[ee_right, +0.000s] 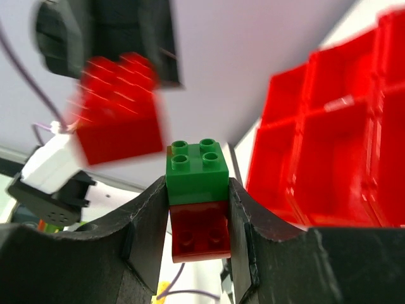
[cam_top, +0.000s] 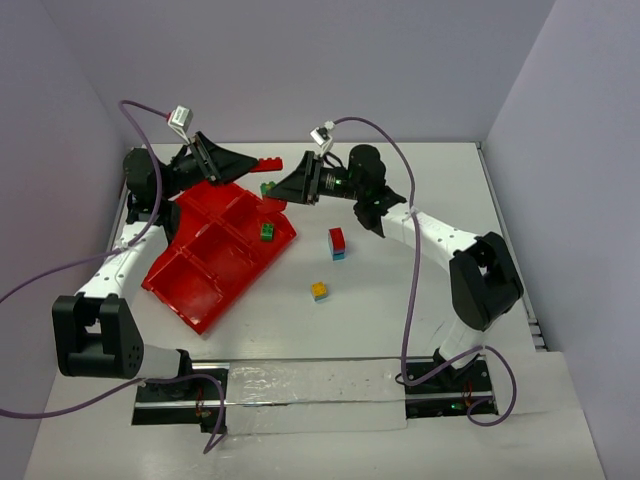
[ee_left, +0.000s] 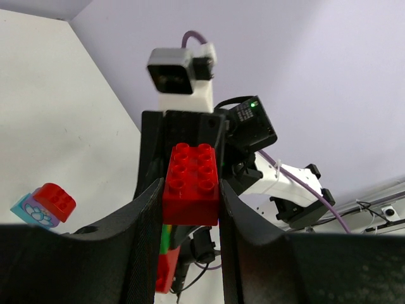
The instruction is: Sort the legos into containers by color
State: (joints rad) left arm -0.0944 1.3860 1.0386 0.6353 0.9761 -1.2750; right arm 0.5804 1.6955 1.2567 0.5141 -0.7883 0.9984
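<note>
1. Left gripper [ee_left: 190, 196], closest to its wrist camera, pinches a red brick [ee_left: 191, 174] in the air above the tray's [cam_top: 185, 272] far corner.
2. Right gripper [ee_right: 198, 187], facing it, is clamped on a green-over-red stack [ee_right: 199, 206] just off the tray's far-right edge.
3. Risk: the grippers sit almost nose to nose, so a careless move could knock them together and shake a brick loose. Dropping the two-colour stack whole would missort it.
4. Only the top view shows a green brick [cam_top: 268, 231] lying in a compartment by the tray's right corner. It also shows a red-teal stack [cam_top: 337, 242] and a yellow-blue stack [cam_top: 319, 291] loose mid-table.
</note>
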